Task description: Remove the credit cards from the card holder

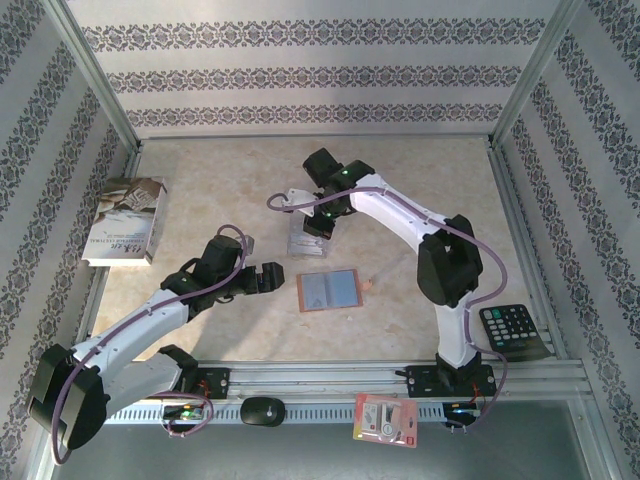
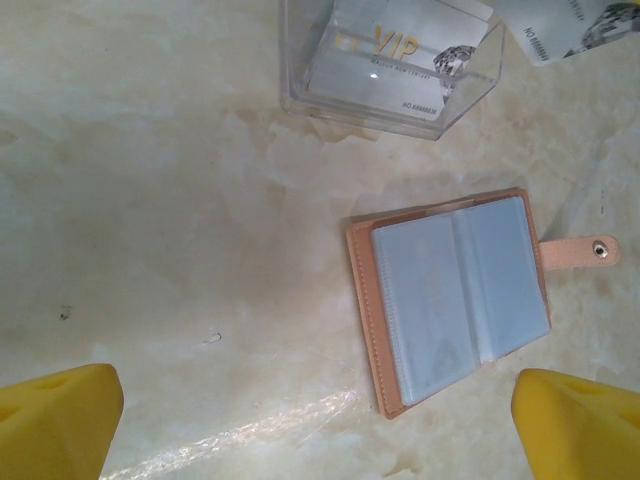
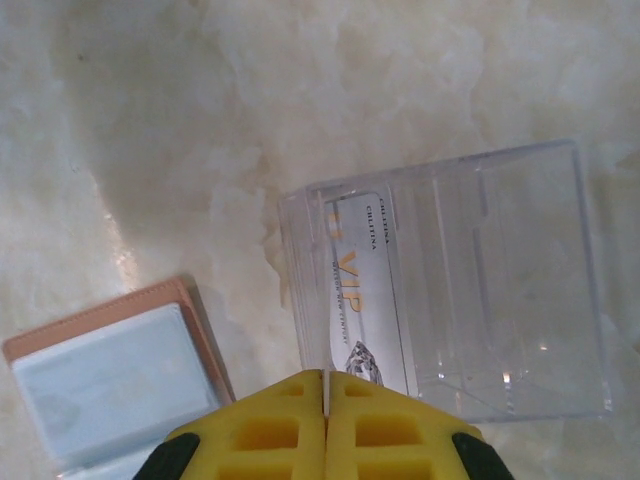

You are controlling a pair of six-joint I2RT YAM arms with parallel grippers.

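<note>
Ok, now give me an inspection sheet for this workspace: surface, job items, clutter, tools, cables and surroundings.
Surface: pale marbled table, no spills seen.
Job's things: card holder lies open and flat, lining up. One VIP card sits in a clear box beyond it. A second card shows beside the box, cut off by the picture's edge.
Clutter: book, calculator, mouse, red-and-white packet.
Tools: left tool open, above the table beside the holder. Right tool shut, over the box.
Cables: purple cables run along both arms, off the table.
Surroundings: patterned walls in a metal frame.
</note>
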